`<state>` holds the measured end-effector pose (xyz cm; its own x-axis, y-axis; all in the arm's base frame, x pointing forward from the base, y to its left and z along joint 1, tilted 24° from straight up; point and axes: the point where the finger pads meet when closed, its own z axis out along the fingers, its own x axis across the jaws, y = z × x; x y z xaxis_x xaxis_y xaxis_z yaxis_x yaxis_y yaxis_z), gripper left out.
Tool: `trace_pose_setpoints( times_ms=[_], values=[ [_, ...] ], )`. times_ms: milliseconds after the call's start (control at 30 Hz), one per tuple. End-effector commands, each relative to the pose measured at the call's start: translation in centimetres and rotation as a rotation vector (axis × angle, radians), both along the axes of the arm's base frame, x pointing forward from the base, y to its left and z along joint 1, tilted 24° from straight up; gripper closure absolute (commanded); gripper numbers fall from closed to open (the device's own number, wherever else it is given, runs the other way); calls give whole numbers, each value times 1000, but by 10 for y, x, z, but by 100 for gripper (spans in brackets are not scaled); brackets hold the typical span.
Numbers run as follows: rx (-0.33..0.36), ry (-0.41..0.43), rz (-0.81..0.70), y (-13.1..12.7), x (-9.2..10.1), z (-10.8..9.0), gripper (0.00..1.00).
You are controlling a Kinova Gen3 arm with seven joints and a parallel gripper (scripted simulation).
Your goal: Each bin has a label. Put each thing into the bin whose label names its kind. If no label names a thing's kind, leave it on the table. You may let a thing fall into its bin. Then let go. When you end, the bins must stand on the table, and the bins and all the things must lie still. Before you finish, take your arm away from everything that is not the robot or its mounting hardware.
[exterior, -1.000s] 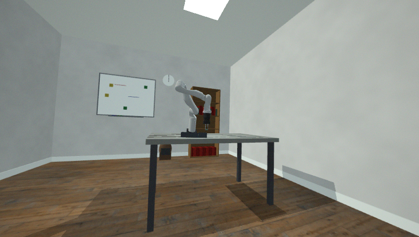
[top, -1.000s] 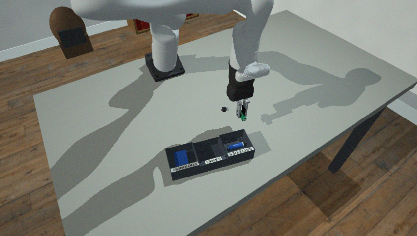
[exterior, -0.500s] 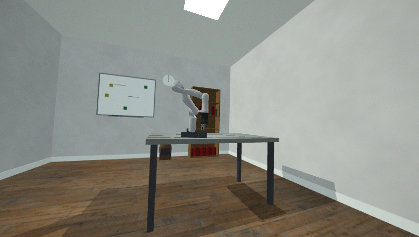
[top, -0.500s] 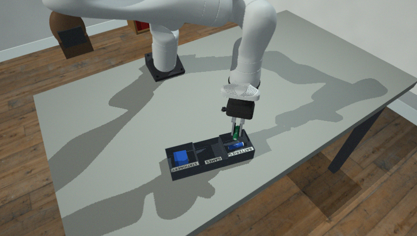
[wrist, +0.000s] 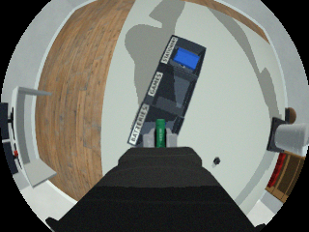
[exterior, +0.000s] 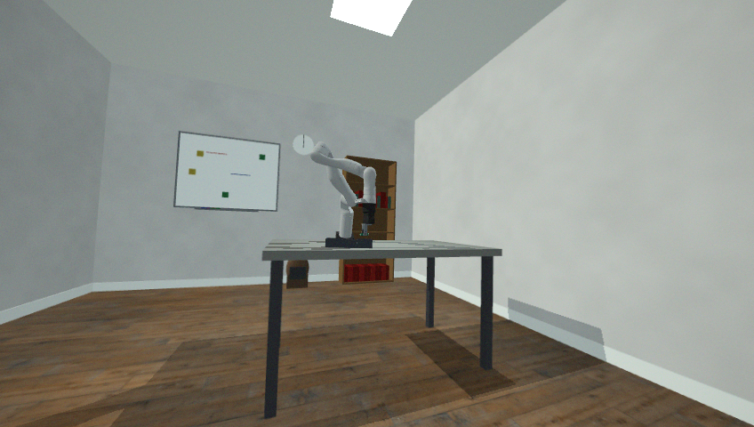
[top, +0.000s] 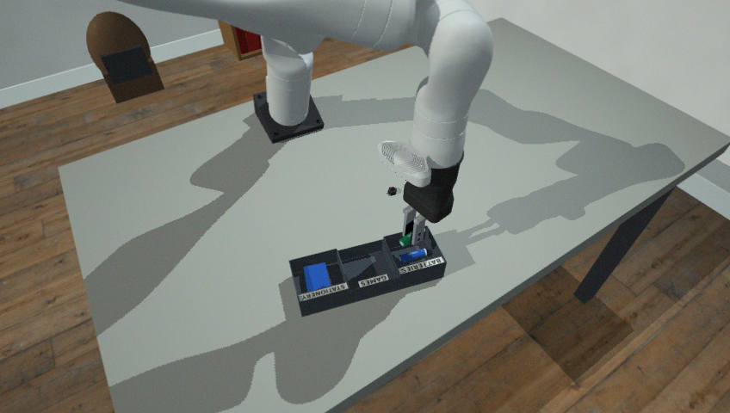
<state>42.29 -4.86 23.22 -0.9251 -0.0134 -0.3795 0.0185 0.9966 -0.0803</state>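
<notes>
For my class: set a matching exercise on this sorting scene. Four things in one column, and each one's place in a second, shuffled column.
Things:
1. green battery
2. blue battery
3. blue block
4. small black piece

Places:
A. on the table, outside the bins
B. lying in the BATTERIES bin
C. between the gripper's fingers
D. in the STATIONERY bin

Pairs: 1-C, 2-B, 3-D, 4-A

Three-bin row [top: 327, 298] on the desk [top: 153, 204]: STATIONERY bin left holds a block [top: 316, 276], GAMES bin middle, BATTERIES bin right holds a battery [top: 412, 254]. Pincer [top: 412, 237] with another battery [top: 405, 238] over BATTERIES bin's rear; small die [top: 392, 191] behind bins.
</notes>
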Motion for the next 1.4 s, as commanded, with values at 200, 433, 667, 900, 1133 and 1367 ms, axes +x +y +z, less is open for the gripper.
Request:
trace_pose_setpoints(
  times_ms=[200, 433, 667, 900, 1133, 1367],
  values=[
    [148, -50, -373, 3, 2, 3, 69],
    [140, -60, -366, 2, 5, 5, 69],
    [140, -58, -367, 1, 5, 5, 69],
    [143, -53, -364, 2, 6, -3, 69],
    [143, -53, -363, 1, 12, -16, 69],
    [143, -53, -363, -1, 17, -29, 69]
  ],
)
